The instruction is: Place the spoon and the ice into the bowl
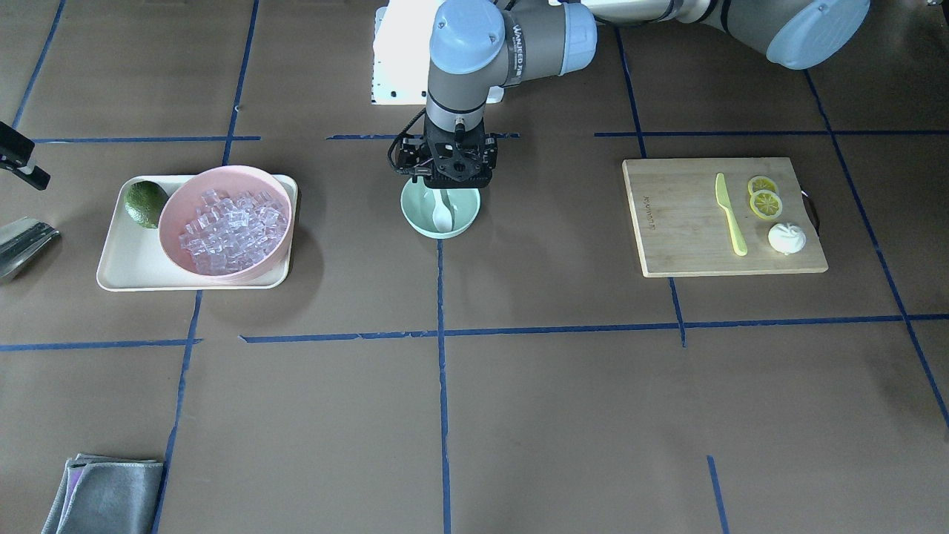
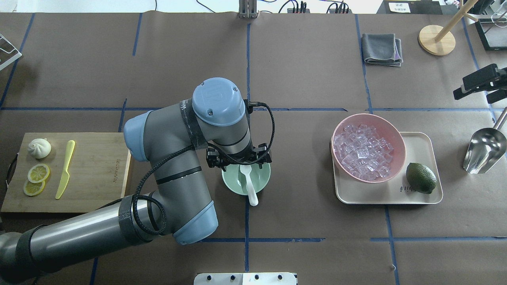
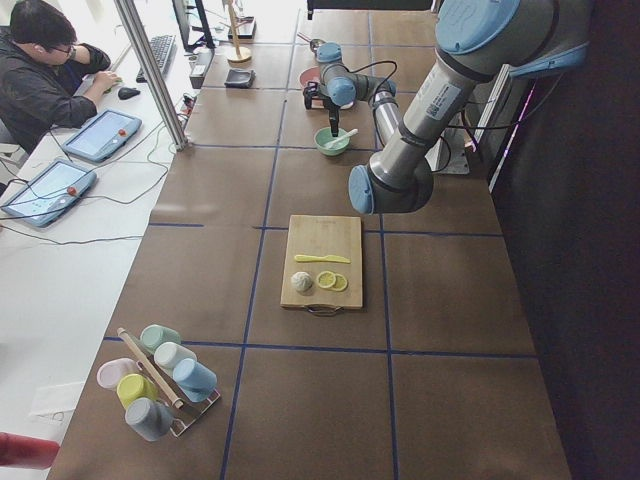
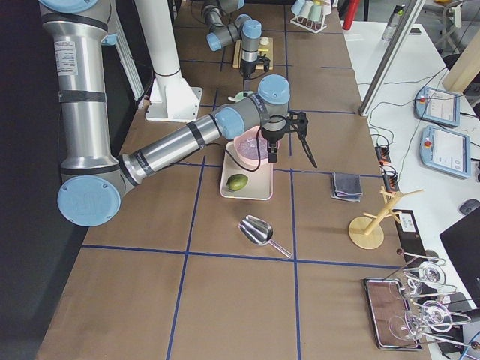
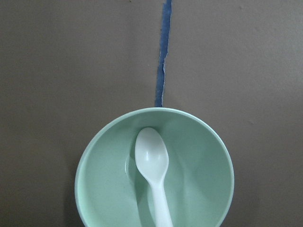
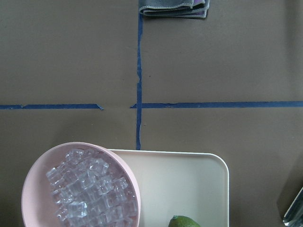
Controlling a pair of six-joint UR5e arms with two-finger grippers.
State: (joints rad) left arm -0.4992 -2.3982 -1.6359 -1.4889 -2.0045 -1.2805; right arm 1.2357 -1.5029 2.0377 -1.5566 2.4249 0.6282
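The white spoon (image 5: 152,158) lies in the mint-green bowl (image 5: 199,179), scoop on the bottom and handle (image 2: 249,184) leaning over the rim toward the robot. My left gripper (image 1: 447,178) hangs just above the bowl (image 1: 415,219), open and apart from the spoon (image 1: 442,215); its fingers do not show in the left wrist view. The ice (image 2: 364,152) is a heap of clear cubes in the pink bowl (image 2: 398,152). No cube shows in the mint-green bowl. My right gripper (image 2: 473,93) is open and empty, raised beyond the pink bowl's tray.
The pink bowl stands on a cream tray (image 2: 420,196) with a lime (image 2: 420,178). A metal scoop (image 2: 485,150) lies to the tray's right. A cutting board (image 2: 99,174) holds a yellow-green knife (image 2: 65,168), lemon slices and a bun. A grey cloth (image 2: 382,48) lies far back.
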